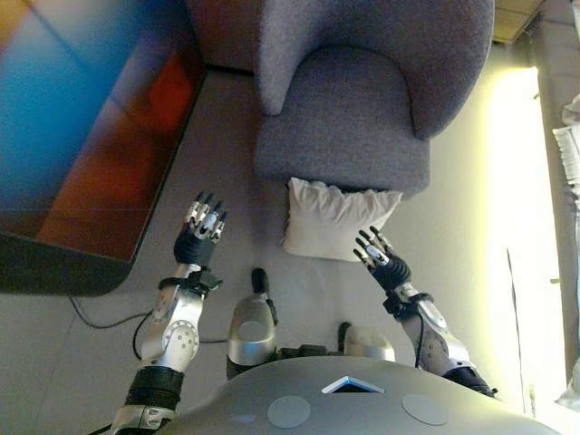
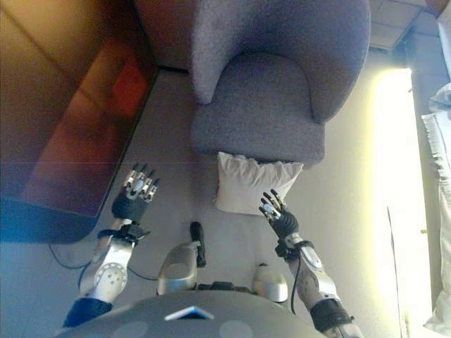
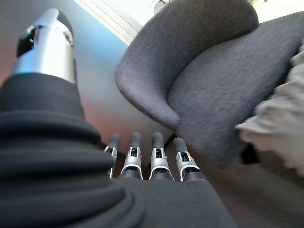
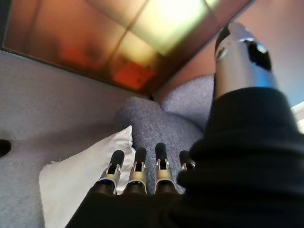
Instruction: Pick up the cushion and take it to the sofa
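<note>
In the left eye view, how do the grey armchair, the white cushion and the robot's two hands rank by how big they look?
1. Grey armchair, by far the largest.
2. White cushion, leaning against the armchair's front.
3. Left hand and right hand: they look about alike, both open, so I would not rank one above the other.

Grey sofa [image 1: 362, 100] back cut off at the far edge, cushion's [image 1: 333, 219] far edge leaning against its seat front, glossy panel [image 1: 82, 127] cropped at the left

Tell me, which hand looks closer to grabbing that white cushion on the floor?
The right hand: its open fingers hover at the cushion's corner. The left hand, also open, hangs further off to the side.
</note>
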Robot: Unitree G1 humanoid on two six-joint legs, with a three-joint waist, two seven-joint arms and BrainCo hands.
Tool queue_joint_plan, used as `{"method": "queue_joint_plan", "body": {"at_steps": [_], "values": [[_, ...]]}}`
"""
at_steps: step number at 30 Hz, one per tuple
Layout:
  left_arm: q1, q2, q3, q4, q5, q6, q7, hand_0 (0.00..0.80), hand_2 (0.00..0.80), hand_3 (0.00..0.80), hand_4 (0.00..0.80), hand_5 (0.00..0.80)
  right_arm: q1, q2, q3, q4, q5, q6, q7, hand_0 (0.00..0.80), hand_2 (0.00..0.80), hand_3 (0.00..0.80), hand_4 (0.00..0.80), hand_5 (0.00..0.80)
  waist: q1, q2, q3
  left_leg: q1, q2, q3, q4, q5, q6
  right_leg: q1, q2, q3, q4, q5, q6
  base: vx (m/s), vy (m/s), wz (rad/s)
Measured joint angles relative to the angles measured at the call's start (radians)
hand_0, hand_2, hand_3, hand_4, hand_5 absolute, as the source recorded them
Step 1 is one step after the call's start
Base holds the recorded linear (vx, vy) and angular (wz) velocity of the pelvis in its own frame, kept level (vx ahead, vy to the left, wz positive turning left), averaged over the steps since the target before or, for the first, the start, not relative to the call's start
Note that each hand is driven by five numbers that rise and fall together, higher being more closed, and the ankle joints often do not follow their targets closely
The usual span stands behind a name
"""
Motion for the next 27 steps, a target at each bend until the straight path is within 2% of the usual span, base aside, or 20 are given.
{"method": "queue_joint_plan", "body": {"at_steps": [2,4,6,8,10,11,12,14,15,16,19,21,22,23,25,26,27], "values": [[-0.035,-0.003,-0.004,-0.001,-0.016,-0.001,-0.002,0.000,0.000,0.000,0.000,0.000,-0.017,0.009,0.000,-0.011,0.000,0.001,0.000,0.000,0.000,0.000,0.000,0.000,-0.005,0.003,0.003,-0.008,-0.018,-0.002,0.048,-0.052,0.013,0.013,-0.015,-0.008,0.005,0.030,0.029,0.256,0.185,0.02],[-0.073,-0.015,-0.007,0.002,-0.018,-0.002,-0.004,0.000,0.000,0.000,0.000,0.000,-0.038,0.018,0.007,-0.013,0.000,0.004,-0.001,0.000,0.000,0.000,0.000,0.000,0.002,0.003,0.003,0.004,-0.024,-0.006,0.064,-0.079,0.021,-0.009,-0.029,-0.027,0.080,0.032,0.035,0.245,0.220,0.12],[-0.091,-0.012,-0.016,0.006,-0.018,-0.013,-0.011,0.000,0.000,0.000,0.000,0.000,-0.078,0.020,0.016,-0.011,-0.001,0.005,-0.002,0.000,0.000,0.000,0.000,0.000,0.005,0.009,0.004,0.023,-0.026,-0.004,0.063,-0.101,0.027,-0.083,-0.042,-0.034,0.251,0.035,0.036,0.283,0.261,-0.02],[-0.089,-0.003,-0.026,0.006,-0.014,-0.015,-0.012,0.000,0.000,0.000,0.000,0.000,-0.106,0.034,0.017,-0.015,-0.002,0.005,-0.006,0.000,0.000,0.000,0.000,0.000,0.000,0.016,0.005,0.053,-0.029,-0.005,0.073,-0.128,0.039,-0.146,-0.064,-0.046,0.422,0.083,0.031,0.265,0.202,0.07],[-0.086,0.015,-0.028,0.004,-0.005,-0.014,-0.028,0.000,0.000,0.000,0.000,0.000,-0.108,0.047,0.027,-0.016,-0.002,0.005,-0.010,0.000,0.000,0.000,0.000,0.000,0.007,0.030,0.000,0.110,-0.029,0.001,0.033,-0.133,0.045,-0.151,-0.084,-0.084,0.477,0.156,0.017,0.207,0.037,-0.03],[-0.089,0.027,-0.024,0.003,-0.005,-0.014,-0.036,0.000,0.000,0.000,0.000,0.000,-0.108,0.054,0.035,-0.015,-0.002,0.005,-0.012,0.000,0.000,0.000,0.000,0.000,0.012,0.022,-0.006,0.114,-0.032,0.005,0.028,-0.136,0.050,-0.166,-0.102,-0.106,0.504,0.157,0.016,0.171,-0.033,-0.12],[-0.089,0.036,-0.020,0.005,-0.004,-0.014,-0.045,0.000,0.000,0.000,0.000,0.000,-0.111,0.054,0.043,-0.013,-0.002,0.005,-0.015,0.000,0.000,0.000,0.000,0.000,0.020,0.018,-0.008,0.120,-0.034,0.013,0.013,-0.137,0.051,-0.192,-0.121,-0.141,0.509,0.117,0.010,0.210,-0.112,-0.21],[-0.083,0.045,-0.019,0.005,-0.003,-0.008,-0.062,0.000,0.000,0.000,0.000,0.000,-0.113,0.049,0.041,-0.012,-0.002,0.005,-0.025,0.000,0.000,0.000,0.000,0.000,0.023,0.022,-0.006,0.135,-0.030,0.017,-0.001,-0.141,0.057,-0.224,-0.129,-0.166,0.464,0.091,0.003,0.179,-0.159,-0.24],[-0.075,0.043,-0.018,0.009,-0.002,-0.008,-0.071,0.000,0.000,0.000,0.000,0.000,-0.113,0.046,0.040,-0.011,-0.002,0.005,-0.025,0.000,0.000,0.000,0.000,0.000,0.020,0.031,-0.001,0.152,-0.026,0.025,-0.014,-0.133,0.046,-0.234,-0.130,-0.181,0.408,0.073,0.012,0.184,-0.170,-0.16],[-0.068,0.043,-0.019,0.010,-0.002,-0.008,-0.078,0.000,0.000,0.000,0.000,0.000,-0.109,0.043,0.039,-0.013,-0.002,0.004,-0.024,0.000,0.000,0.000,0.000,0.000,0.005,0.032,0.000,0.161,-0.025,0.025,-0.028,-0.137,0.049,-0.244,-0.130,-0.186,0.335,0.075,0.020,0.214,-0.161,-0.08],[-0.052,0.043,-0.028,0.021,-0.006,-0.017,-0.088,0.000,0.000,0.000,0.000,0.000,-0.095,0.038,0.042,-0.013,-0.001,0.006,-0.025,0.000,0.000,0.000,0.000,0.000,-0.045,0.014,-0.007,0.174,-0.037,0.015,-0.045,-0.138,0.037,-0.299,-0.147,-0.185,0.105,0.143,0.092,0.251,-0.111,0.06],[-0.040,0.045,-0.031,0.028,-0.007,-0.021,-0.093,0.000,0.000,0.000,0.000,0.000,-0.094,0.039,0.041,-0.009,-0.001,0.008,-0.026,0.000,0.000,0.000,0.000,0.000,-0.083,-0.014,-0.015,0.178,-0.048,-0.016,-0.048,-0.133,0.011,-0.315,-0.155,-0.177,-0.012,0.216,0.099,0.285,-0.071,0.33],[-0.036,0.046,-0.032,0.033,-0.007,-0.022,-0.100,0.000,0.000,0.000,0.000,0.000,-0.094,0.039,0.039,-0.005,0.000,0.009,-0.025,0.000,0.000,0.000,0.000,0.000,-0.084,-0.043,-0.018,0.183,-0.058,-0.031,-0.053,-0.133,-0.014,-0.314,-0.154,-0.165,-0.050,0.249,0.083,0.269,-0.056,0.48],[-0.025,0.043,-0.040,0.040,-0.007,-0.021,-0.106,0.000,0.000,0.000,0.000,0.000,-0.094,0.039,0.028,0.014,0.000,0.009,-0.025,0.000,0.000,0.000,0.000,0.000,-0.087,-0.041,-0.023,0.188,-0.050,-0.063,-0.061,-0.133,-0.029,-0.309,-0.141,-0.151,-0.037,0.302,0.063,0.278,-0.052,0.48],[-0.006,0.030,-0.050,0.037,-0.006,-0.022,-0.129,0.000,0.000,0.000,0.000,0.000,-0.096,0.023,0.000,0.028,0.000,0.020,-0.025,0.000,0.000,0.000,0.000,0.000,-0.082,-0.014,-0.027,0.194,-0.032,-0.110,-0.060,-0.131,-0.034,-0.311,-0.093,-0.159,-0.028,0.294,0.046,0.298,-0.051,0.25],[0.013,0.020,-0.047,0.037,-0.006,-0.022,-0.134,0.000,0.000,0.000,0.000,0.000,-0.102,0.007,-0.004,0.029,0.000,0.023,-0.025,0.000,0.000,0.000,0.000,0.000,-0.078,0.012,-0.029,0.204,-0.023,-0.115,-0.063,-0.142,-0.051,-0.307,-0.076,-0.165,-0.020,0.287,0.031,0.300,-0.055,0.05],[0.031,0.016,-0.046,0.037,-0.006,-0.022,-0.140,0.000,0.000,0.000,0.000,0.000,-0.106,-0.002,-0.010,0.028,-0.001,0.028,-0.025,0.000,0.000,0.000,0.000,0.000,-0.082,0.015,-0.029,0.205,-0.014,-0.117,-0.069,-0.142,-0.052,-0.302,-0.069,-0.177,-0.004,0.276,0.020,0.256,-0.058,0.07]]}}
